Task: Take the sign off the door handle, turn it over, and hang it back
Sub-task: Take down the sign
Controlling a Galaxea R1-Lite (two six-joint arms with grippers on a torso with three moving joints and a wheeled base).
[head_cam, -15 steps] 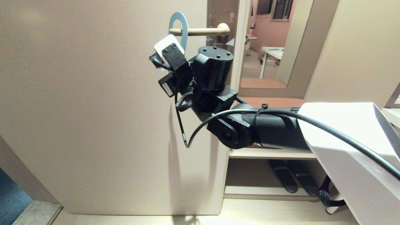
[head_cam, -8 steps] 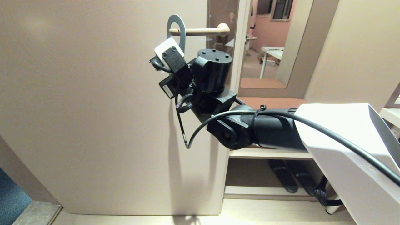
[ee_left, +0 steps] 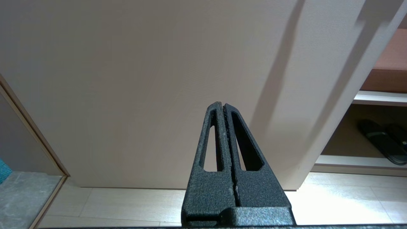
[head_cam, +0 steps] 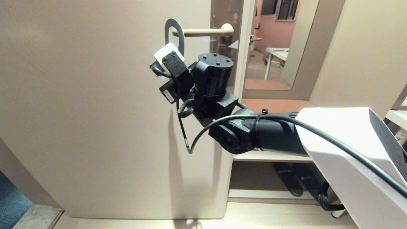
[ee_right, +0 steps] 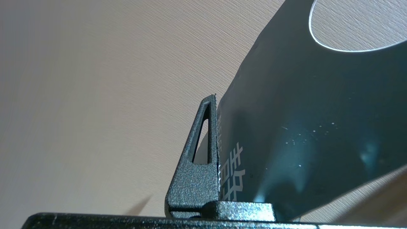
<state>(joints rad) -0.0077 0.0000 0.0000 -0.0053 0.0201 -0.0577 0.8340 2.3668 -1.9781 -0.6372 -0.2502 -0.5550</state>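
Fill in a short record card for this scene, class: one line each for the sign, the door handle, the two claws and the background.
sign: blue-grey sign, its hole level with the lever's free end
door handle: cream door handle, level, on the beige door
right claw: right claw shut on the sign's lower part
left claw: left claw shut, empty, low before the door
background: dark slippers under a shelf

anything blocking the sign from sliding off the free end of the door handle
Nothing visible. The sign, clamped in the right gripper, has its ring around the tip of the door handle; beyond lies only bare door.
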